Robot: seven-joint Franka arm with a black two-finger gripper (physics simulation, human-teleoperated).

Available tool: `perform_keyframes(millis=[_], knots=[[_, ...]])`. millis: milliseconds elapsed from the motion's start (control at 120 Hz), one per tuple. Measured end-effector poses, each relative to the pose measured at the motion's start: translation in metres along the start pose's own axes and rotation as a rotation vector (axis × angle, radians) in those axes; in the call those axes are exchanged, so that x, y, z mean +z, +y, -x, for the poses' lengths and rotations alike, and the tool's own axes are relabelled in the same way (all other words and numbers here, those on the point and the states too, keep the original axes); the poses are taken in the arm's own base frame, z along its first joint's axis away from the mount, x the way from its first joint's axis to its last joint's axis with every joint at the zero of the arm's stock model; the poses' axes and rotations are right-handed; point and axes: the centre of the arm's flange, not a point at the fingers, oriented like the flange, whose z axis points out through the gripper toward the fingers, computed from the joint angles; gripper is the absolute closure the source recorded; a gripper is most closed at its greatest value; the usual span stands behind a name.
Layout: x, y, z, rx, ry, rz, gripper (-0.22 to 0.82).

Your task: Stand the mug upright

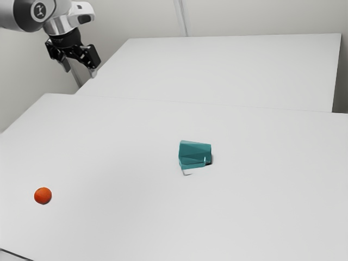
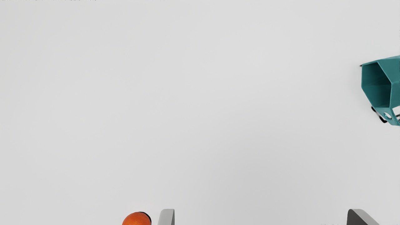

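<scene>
In the exterior view a teal faceted mug (image 1: pixel 194 154) lies on its side on the white table, a thin handle outline at its lower edge. My gripper (image 1: pixel 80 70) hangs high above the table at the exterior view's upper left, well apart from the mug. The wrist view has the mug (image 2: pixel 395 73) cut off by the picture's edge, its hollow mouth visible. There, the gripper (image 2: pixel 261 217) has its two fingertips wide apart, nothing between them.
An orange ball (image 1: pixel 43 196) rests on the table (image 1: pixel 119 217) at the exterior view's lower left, apart from the mug. Behind the table is another white surface (image 1: pixel 234 70), with pale walls beyond.
</scene>
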Motion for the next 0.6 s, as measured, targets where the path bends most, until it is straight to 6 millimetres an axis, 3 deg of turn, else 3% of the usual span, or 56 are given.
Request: perform_keyframes(millis=[300,467,600], knots=[[0.012,0.014,-0.011,0.039,-0.001,0.005,0.00],[0.043,0.022,-0.027,0.039,-0.037,0.071,0.00],[0.090,0.038,-0.045,0.009,-0.105,0.215,0.00]])
